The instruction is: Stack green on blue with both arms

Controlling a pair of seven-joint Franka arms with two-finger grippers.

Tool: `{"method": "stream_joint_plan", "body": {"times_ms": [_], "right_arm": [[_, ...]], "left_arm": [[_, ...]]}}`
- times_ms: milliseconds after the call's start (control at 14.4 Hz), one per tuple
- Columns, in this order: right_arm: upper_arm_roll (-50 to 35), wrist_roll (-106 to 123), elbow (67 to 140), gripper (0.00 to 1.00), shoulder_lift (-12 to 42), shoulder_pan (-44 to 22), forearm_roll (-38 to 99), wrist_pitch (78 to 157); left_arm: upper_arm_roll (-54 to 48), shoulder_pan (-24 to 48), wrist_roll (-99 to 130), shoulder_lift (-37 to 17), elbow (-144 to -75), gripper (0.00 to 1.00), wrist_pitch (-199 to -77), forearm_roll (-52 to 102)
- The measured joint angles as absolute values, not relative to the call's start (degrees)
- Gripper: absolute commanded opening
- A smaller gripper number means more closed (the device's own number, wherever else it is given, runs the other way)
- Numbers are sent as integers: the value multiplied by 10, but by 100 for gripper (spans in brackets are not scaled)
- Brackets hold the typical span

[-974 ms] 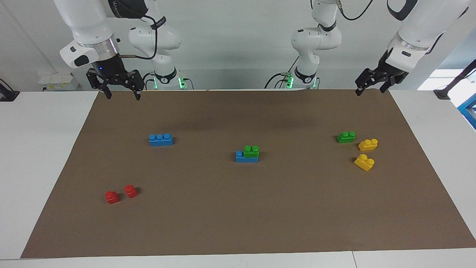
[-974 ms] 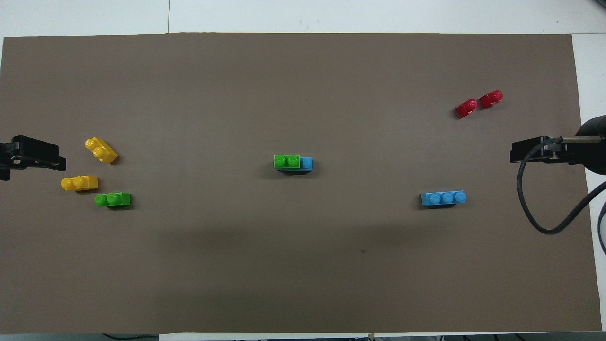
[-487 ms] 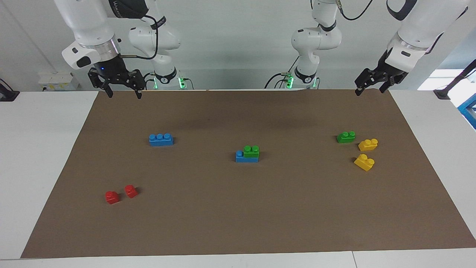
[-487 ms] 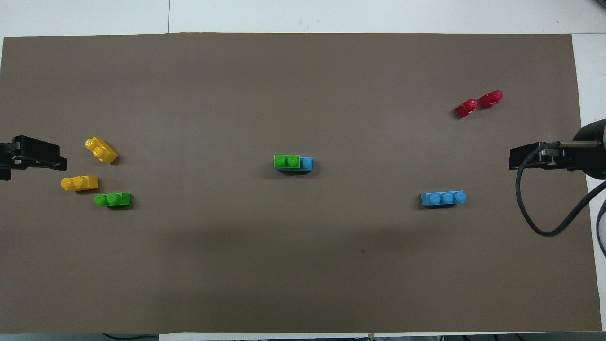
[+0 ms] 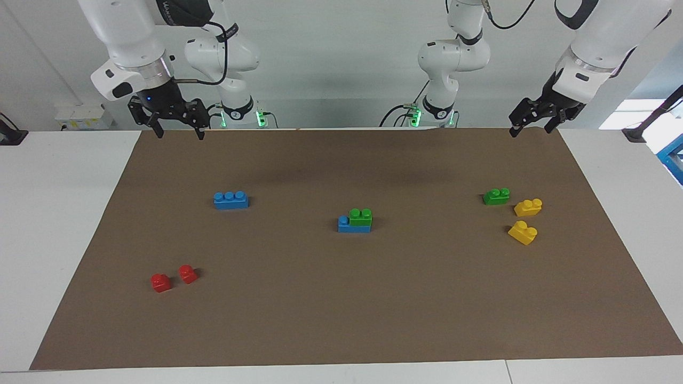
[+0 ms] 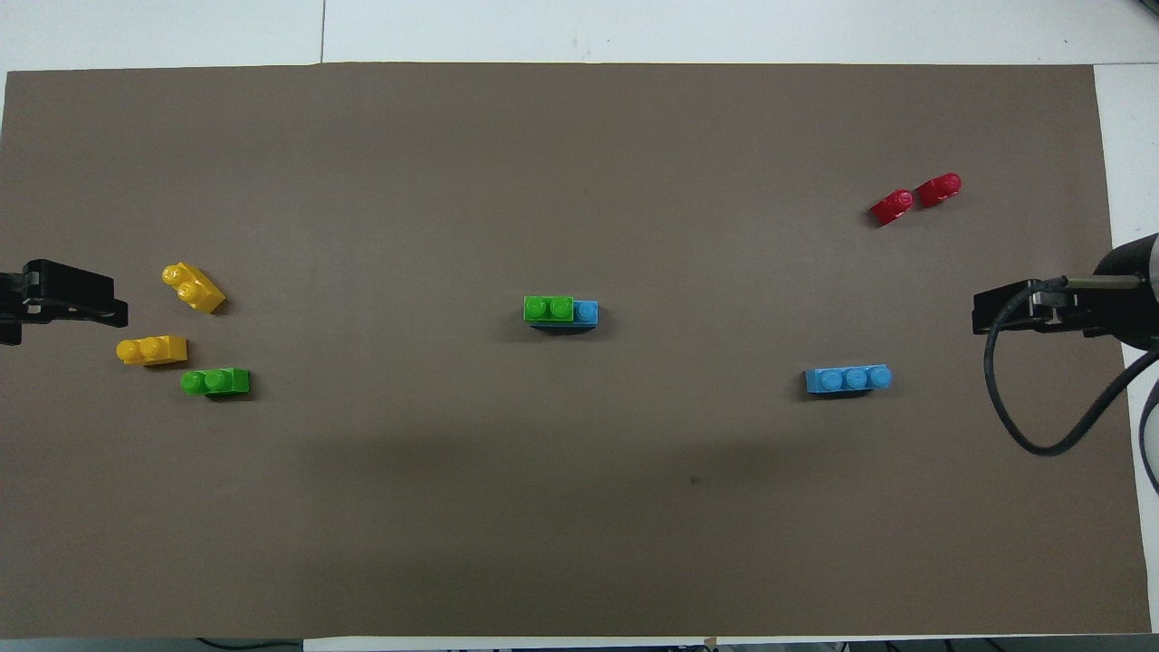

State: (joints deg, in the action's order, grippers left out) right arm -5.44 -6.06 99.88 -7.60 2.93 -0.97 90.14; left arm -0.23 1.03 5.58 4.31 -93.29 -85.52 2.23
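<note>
A green brick (image 5: 361,216) sits stacked on a blue brick (image 5: 347,226) at the middle of the brown mat; the stack also shows in the overhead view, green (image 6: 549,309) on blue (image 6: 588,312). A second blue brick (image 5: 230,200) lies alone toward the right arm's end. A second green brick (image 5: 496,196) lies toward the left arm's end. My right gripper (image 5: 180,133) is open and empty, raised over the middle of the mat's edge at its end. My left gripper (image 5: 530,130) is open and empty, raised over the middle of the mat's edge at its end.
Two yellow bricks (image 5: 528,207) (image 5: 523,232) lie beside the loose green brick. Two small red bricks (image 5: 160,282) (image 5: 187,273) lie toward the right arm's end, farther from the robots than the lone blue brick. A black cable (image 6: 1005,398) hangs from the right wrist.
The right gripper has drawn back a little toward the robots. The left gripper has barely moved. No brick has moved.
</note>
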Motion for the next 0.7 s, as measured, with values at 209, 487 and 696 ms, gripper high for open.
{"method": "stream_joint_plan", "body": {"times_ms": [209, 487, 696], "right_arm": [[-54, -61, 999, 100, -76, 29, -5, 896], [-55, -61, 999, 100, -76, 28, -2, 893], [-55, -61, 999, 100, -76, 26, -2, 893]], "left_arm": [[-3, 10, 56, 43, -933, 100, -855, 22], [-3, 10, 56, 43, -933, 100, -855, 22], [-3, 10, 56, 43, -933, 100, -855, 22]]}}
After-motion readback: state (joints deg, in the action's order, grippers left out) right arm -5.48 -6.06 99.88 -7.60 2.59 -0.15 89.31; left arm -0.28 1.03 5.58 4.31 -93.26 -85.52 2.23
